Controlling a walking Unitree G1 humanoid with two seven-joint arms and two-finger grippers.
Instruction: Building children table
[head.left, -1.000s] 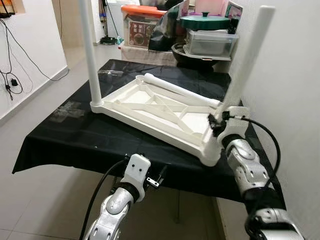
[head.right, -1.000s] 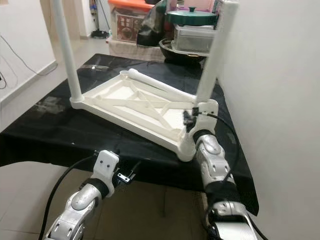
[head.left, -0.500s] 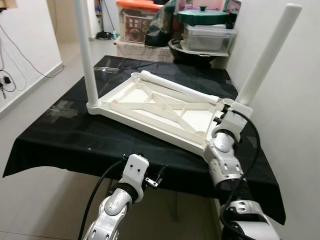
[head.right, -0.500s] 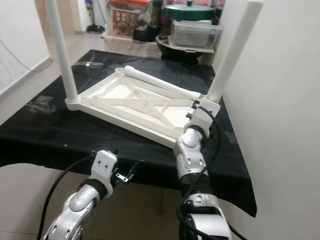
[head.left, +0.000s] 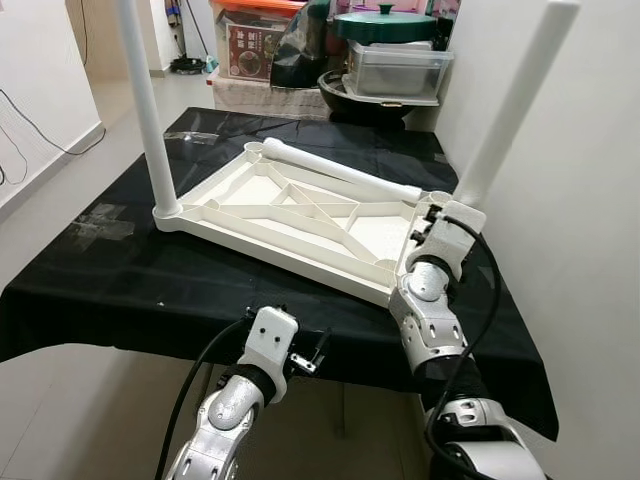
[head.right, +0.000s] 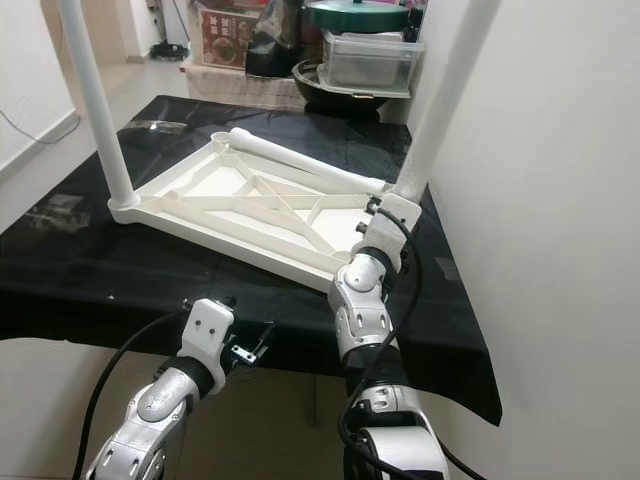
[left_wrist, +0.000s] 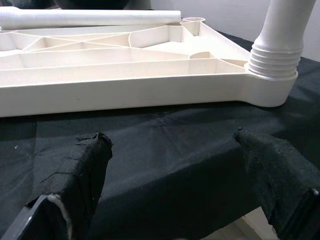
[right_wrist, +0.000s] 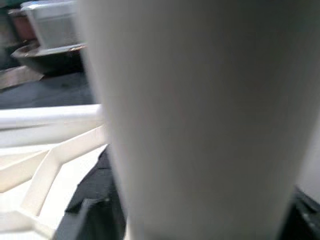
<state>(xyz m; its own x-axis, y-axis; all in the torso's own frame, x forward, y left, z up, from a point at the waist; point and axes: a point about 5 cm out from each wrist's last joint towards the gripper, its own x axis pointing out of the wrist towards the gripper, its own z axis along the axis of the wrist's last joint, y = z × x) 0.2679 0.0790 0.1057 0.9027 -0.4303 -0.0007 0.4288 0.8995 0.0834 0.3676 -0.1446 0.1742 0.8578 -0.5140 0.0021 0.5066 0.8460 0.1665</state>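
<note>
Fingers of right gripper (head.left: 443, 214) clamped around tilted white table leg (head.left: 512, 107) at upturned tabletop (head.left: 300, 215) corner on black-draped surface (head.left: 120, 270). Left gripper (left_wrist: 185, 170) fingers apart, at surface edge.

bare black cloth (head.left: 120, 270) before tabletop (head.left: 300, 215), wall (head.left: 580, 200) crowding right leg (head.left: 510, 110)
</note>
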